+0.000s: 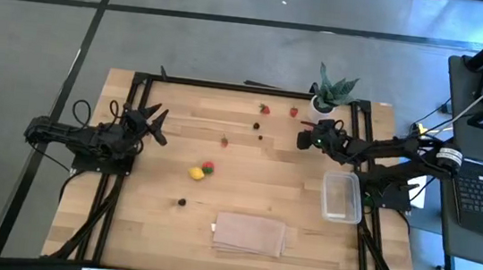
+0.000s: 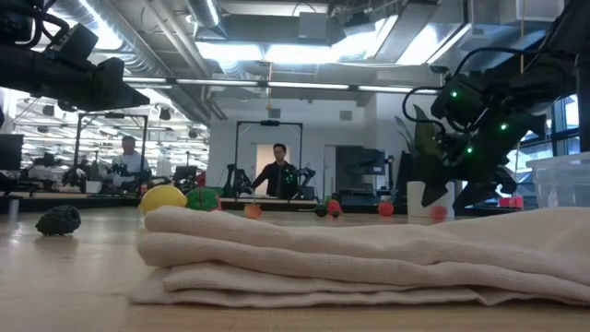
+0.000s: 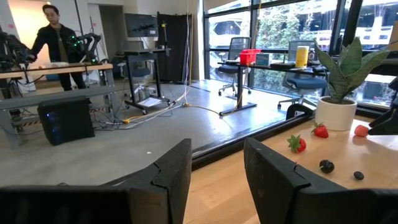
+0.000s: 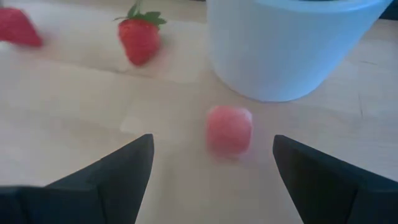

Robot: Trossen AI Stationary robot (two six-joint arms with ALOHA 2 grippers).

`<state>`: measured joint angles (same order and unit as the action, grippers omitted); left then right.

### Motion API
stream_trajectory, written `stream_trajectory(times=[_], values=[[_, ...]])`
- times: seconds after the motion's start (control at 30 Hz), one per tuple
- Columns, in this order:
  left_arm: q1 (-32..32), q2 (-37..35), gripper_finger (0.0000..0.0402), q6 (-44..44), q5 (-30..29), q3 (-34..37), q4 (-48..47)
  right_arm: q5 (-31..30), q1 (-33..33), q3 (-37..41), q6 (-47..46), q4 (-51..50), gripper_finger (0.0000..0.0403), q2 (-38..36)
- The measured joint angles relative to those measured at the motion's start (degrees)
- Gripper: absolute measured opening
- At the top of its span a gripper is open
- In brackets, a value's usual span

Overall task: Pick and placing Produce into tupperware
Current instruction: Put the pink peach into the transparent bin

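Right wrist view, right tool [image 4: 211,171] apart, pink piece [image 4: 229,129] close to white pot [image 4: 280,46], strawberry [image 4: 139,38] near.

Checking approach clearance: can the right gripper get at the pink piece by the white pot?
Probably yes. The right gripper is open, with the pink piece ahead between its fingers on bare wood; the white pot stands close behind it.

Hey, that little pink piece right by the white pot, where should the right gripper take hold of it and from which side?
Grip the pink piece across its rounded middle, coming from the open table side, away from the white pot. The pot stands close behind it, so fingers have no room there. The right gripper is open and already faces it, one finger on each flank.
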<state>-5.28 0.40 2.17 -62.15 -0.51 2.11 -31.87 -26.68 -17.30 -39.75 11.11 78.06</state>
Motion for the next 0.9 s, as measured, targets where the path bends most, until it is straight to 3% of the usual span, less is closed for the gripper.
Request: stream_trajectory(times=[0.3, 0.9], values=[[0.00, -0.02, 0.0140, 0.02, 0.00, 0.00, 0.00, 3.35, -2.89, -1.69, 2.76, 4.85, 0.0330, 4.71], [0.00, 0.01, 0.0140, -0.02, 0.00, 0.00, -0.02, 3.27, -3.19, -5.71, 0.01, -2.29, 0.0329, 8.95]])
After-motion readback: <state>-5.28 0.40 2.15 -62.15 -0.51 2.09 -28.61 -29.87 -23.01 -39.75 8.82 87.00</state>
